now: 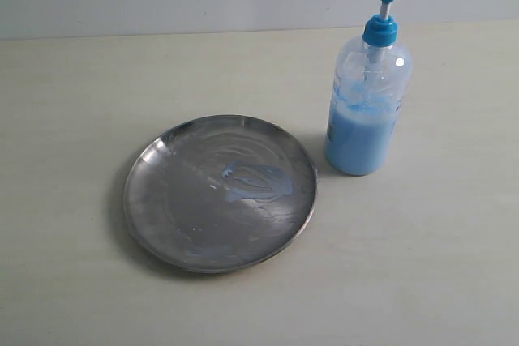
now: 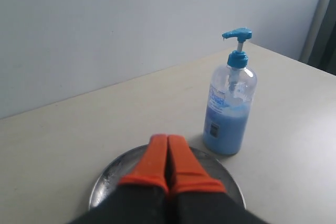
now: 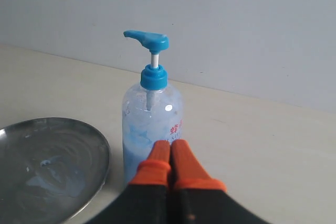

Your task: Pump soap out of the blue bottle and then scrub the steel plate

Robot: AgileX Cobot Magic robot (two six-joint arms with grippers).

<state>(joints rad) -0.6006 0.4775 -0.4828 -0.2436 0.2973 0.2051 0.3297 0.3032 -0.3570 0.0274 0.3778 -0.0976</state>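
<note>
While both pairs of orange jaws sit pressed shut on nothing, the round, shiny steel plate [image 2: 105, 182] lies just past the left jaws, smeared with pale soap [image 1: 258, 181]. Beyond the right jaws stands the blue bottle [image 3: 149, 124], its red lettering [image 3: 176, 128] unreadable, with bare worktop [image 1: 422, 265] to its right.

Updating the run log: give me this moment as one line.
left gripper shut, empty, facing steel plate | right gripper shut, empty, facing blue bottle | soap smeared on plate | bottle upright beside plate

Shiny steel plate [image 1: 162, 200] smeared with creamy soap [image 1: 258, 181]; clear glossy plastic blue bottle [image 1: 366, 87]; matt table [image 1: 438, 265].
</note>
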